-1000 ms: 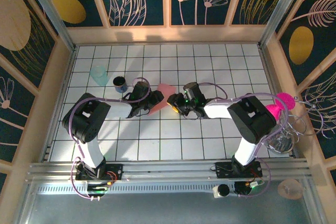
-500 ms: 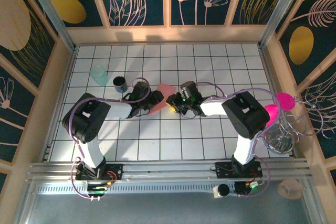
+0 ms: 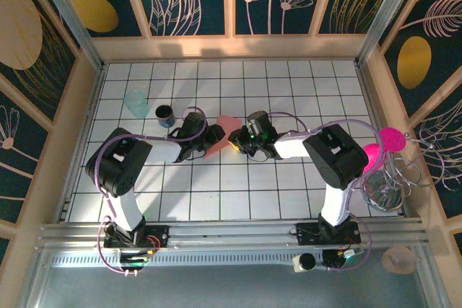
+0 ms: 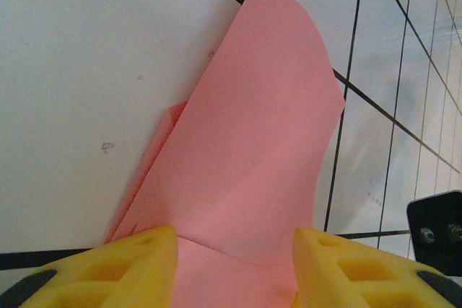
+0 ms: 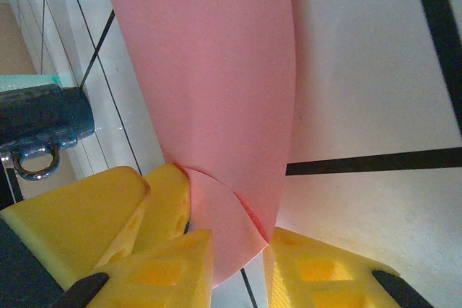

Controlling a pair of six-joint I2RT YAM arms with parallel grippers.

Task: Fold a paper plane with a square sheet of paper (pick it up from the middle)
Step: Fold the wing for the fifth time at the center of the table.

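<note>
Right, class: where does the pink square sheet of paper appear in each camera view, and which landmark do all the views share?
Top external: the square sheet of paper lies mid-frame, at the middle of the white tiled table.
Left wrist: mid-frame, running up from the left tool.
Right wrist: upper centre, narrowing down into the right tool.
Shared landmark: the table's black grid lines.

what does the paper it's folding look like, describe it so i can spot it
Midway across the white tiled table, the left gripper and right gripper meet. Between them is the square sheet of paper: thin, salmon-pink, partly folded, unlike the round magenta disc at right.
</note>
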